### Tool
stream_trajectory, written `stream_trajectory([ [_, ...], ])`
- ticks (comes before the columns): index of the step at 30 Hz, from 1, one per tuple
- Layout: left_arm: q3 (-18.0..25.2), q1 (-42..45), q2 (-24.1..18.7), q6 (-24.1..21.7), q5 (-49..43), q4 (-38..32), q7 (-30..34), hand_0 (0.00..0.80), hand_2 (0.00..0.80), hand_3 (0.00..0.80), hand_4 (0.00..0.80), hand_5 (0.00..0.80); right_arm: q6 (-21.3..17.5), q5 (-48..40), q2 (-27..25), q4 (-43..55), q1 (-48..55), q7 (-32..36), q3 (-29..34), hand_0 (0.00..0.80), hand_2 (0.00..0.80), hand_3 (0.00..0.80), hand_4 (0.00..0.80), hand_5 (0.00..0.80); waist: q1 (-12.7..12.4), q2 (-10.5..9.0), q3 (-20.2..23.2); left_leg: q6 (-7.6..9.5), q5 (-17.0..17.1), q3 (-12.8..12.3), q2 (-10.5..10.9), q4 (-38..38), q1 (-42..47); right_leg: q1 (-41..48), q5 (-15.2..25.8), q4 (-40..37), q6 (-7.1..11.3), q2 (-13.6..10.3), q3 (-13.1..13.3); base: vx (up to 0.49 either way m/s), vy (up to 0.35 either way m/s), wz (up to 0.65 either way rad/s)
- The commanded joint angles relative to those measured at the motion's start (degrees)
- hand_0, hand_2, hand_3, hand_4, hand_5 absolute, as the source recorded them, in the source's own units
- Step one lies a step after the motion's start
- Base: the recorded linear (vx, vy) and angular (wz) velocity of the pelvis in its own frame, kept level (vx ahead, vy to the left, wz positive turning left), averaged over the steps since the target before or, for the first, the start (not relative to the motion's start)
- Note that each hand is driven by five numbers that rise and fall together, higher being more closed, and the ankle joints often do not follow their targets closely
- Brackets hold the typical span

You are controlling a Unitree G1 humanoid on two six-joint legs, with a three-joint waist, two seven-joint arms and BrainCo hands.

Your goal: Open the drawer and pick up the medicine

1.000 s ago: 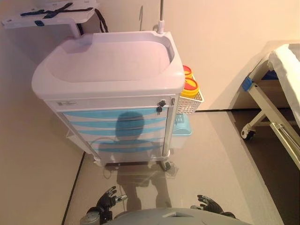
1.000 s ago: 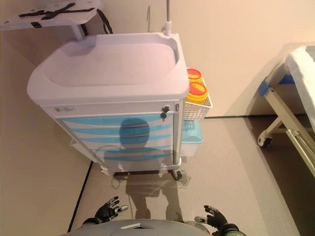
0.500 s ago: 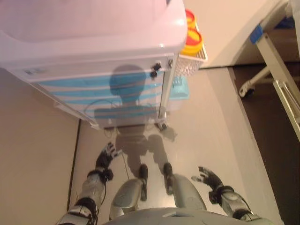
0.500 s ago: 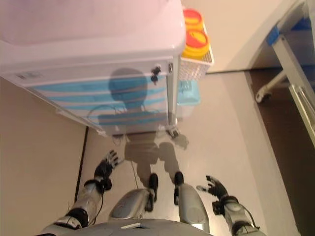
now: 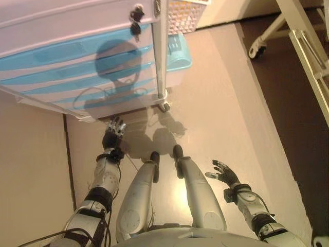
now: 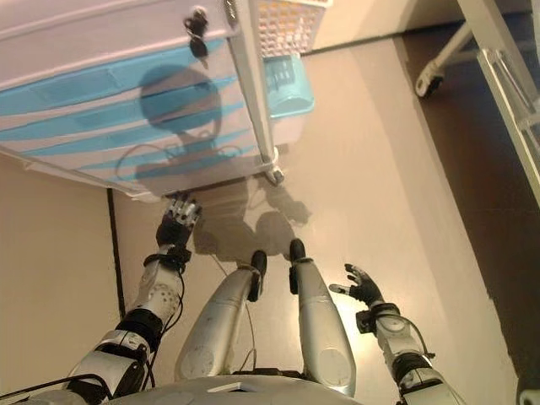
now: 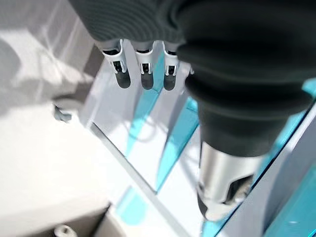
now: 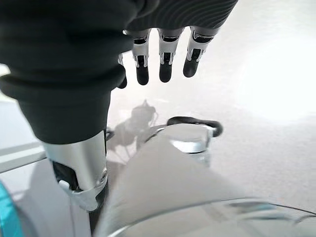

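Drawers (image 5: 77,67) all closed, medicine not visible. Left hand (image 5: 113,135) and right hand (image 5: 222,172) open, empty. Stiff fronts; hook a handle recess.

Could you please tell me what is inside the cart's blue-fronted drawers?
Nothing inside shows: every drawer of the cart is shut, so any medicine is hidden. The left hand and right hand hold nothing.

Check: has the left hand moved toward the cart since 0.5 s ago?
Yes. The left hand has closed in on the cart base; it now sits just below the lowest drawer.
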State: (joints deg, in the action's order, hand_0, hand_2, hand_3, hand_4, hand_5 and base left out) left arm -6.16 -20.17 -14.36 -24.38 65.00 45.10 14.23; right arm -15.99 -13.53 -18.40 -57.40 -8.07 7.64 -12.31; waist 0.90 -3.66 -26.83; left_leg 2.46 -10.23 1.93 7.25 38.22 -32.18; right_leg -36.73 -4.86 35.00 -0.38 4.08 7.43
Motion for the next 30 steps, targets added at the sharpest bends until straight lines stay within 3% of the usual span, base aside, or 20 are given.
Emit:
stream_trajectory([
  [1,2.35,1.06,-0.92,-4.55,7.90,-5.32,4.80,0.000,0.000,0.000,0.000,0.000,-0.42,-1.15,-1.99,1.57,2.87,-0.40,-3.23,0.000,0.000,0.000,0.000,0.000,1.05,-0.21,4.02,2.01,-0.82,-0.51,2.51,1.21,-3.37,-0.45,4.75,-3.91,1.77,1.16,-0.46,-0.003,-0.001,-0.25],
  [10,6.25,-6.02,-5.62,-3.01,20.63,-6.47,10.54,0.000,0.000,0.000,0.000,0.000,-1.77,-0.96,-1.72,1.39,4.16,0.42,-5.15,0.000,0.000,0.000,0.000,0.000,2.26,-1.68,3.28,2.09,-2.19,-0.25,2.26,4.53,-5.21,-0.69,5.48,-3.92,2.14,2.14,0.98,0.021,-0.017,-0.16],
  [19,9.27,-16.71,-13.58,-0.49,31.36,-5.39,13.03,0.000,0.000,0.000,0.000,0.000,-2.08,-1.07,-1.21,2.08,4.89,-0.10,-8.48,0.000,0.000,0.000,0.000,0.000,3.33,-2.33,2.83,2.56,-4.28,-0.54,2.20,8.61,-6.61,-0.45,4.95,-2.99,1.94,2.19,1.40,0.027,-0.013,-0.05],
  [30,11.35,-24.37,-19.84,-0.18,44.49,-9.34,18.96,0.000,0.000,0.000,0.000,0.000,-3.20,-0.97,-0.17,0.50,6.30,-0.42,-11.24,0.000,0.000,0.000,0.000,0.000,2.86,-3.47,2.56,3.14,-6.01,-0.12,2.85,10.84,-6.19,2.12,5.01,-4.37,1.77,1.99,1.26,0.048,-0.026,-0.02],
])
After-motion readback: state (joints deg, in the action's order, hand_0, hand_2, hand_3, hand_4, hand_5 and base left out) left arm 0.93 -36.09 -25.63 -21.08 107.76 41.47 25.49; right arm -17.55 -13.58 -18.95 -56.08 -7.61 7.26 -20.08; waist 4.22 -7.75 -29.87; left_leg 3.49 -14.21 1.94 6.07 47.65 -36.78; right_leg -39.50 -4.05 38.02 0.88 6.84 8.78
